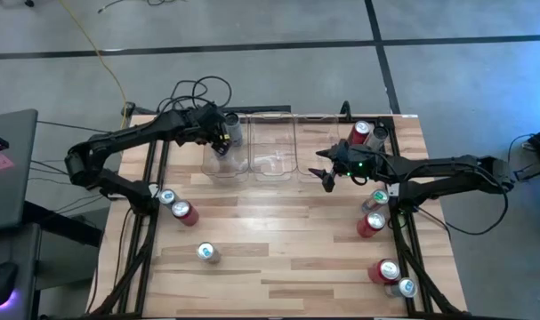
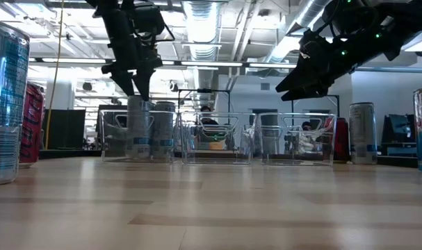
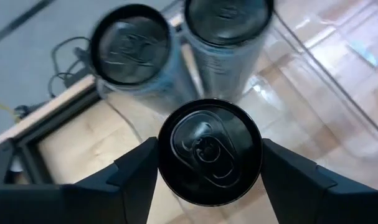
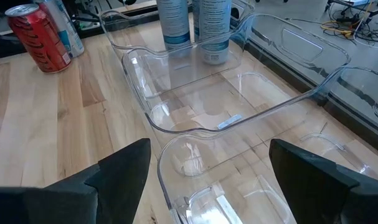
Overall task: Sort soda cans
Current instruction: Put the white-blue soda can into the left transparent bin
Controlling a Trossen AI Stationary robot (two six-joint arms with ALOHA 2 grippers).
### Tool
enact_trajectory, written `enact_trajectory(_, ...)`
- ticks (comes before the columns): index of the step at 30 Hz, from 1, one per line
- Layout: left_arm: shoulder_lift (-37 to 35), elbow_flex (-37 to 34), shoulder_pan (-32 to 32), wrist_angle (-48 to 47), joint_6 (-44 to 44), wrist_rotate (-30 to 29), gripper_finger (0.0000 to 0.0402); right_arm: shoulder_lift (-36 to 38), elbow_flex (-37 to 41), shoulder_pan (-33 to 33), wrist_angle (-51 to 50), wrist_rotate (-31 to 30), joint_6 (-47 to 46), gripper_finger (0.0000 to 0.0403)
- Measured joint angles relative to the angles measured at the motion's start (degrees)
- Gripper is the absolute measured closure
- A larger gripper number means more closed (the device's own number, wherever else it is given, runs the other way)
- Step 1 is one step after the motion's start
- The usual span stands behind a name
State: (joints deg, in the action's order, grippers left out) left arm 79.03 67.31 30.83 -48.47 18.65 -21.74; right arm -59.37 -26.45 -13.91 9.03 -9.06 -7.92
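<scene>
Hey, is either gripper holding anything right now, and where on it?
The left gripper grips a soda can by its sides near the top, over the left bin. The right gripper is empty.

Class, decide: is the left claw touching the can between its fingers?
Yes. In the left wrist view the left claw flanks the can, with both fingers meeting its outline.

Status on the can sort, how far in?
Early. Two silver-blue cans already stand in the left bin. The left gripper is lowering a third can there. The other bins hold none; about nine cans, like the red one, are left on the table.
</scene>
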Motion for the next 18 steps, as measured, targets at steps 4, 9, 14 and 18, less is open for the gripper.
enact_trajectory(4,0.0,0.0,0.59,-0.16,-0.11,-1.58,0.0158,0.02,0.01,0.0,0.01,0.0,0.24,0.0053)
enact_trajectory(9,0.0,0.02,1.83,-0.11,-0.42,-1.46,0.0157,0.0,0.0,0.0,0.01,0.0,0.26,0.0053)
enact_trajectory(14,-0.02,0.02,2.98,0.11,-0.39,-0.91,0.0157,0.0,-0.01,0.0,0.01,0.0,0.31,0.0053)
enact_trajectory(18,-0.02,0.02,3.02,0.14,-0.46,-0.16,0.0153,0.01,0.0,0.0,0.01,0.0,0.42,0.0053)
